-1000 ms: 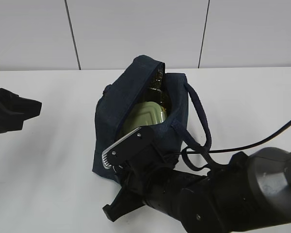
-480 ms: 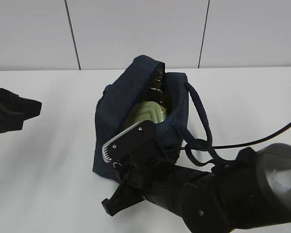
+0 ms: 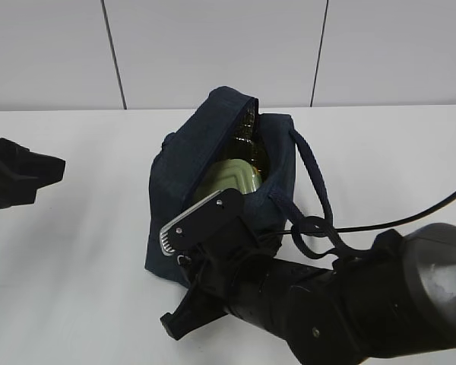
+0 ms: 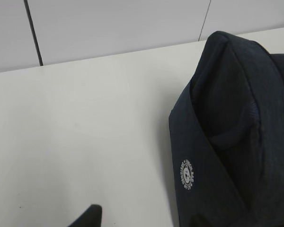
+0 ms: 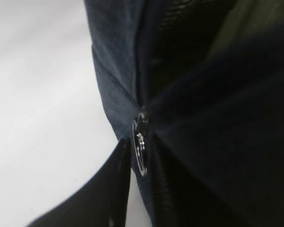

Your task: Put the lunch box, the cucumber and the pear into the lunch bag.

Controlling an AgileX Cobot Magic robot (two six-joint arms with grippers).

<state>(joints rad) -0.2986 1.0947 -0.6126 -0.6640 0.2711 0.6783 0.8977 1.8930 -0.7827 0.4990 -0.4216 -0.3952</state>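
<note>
Pinching the metal ring pull (image 5: 140,153) between its two dark fingers (image 5: 114,182), the right gripper (image 5: 138,163) sits at the near end of the lunch bag (image 3: 184,190), at 6 o'clock from its gaping mouth. Inside stands the lunch box (image 3: 232,181), with dark green at 12 o'clock behind it. At 9 o'clock, well apart, hangs the left gripper (image 3: 26,175); its jaws are about half open.
</note>
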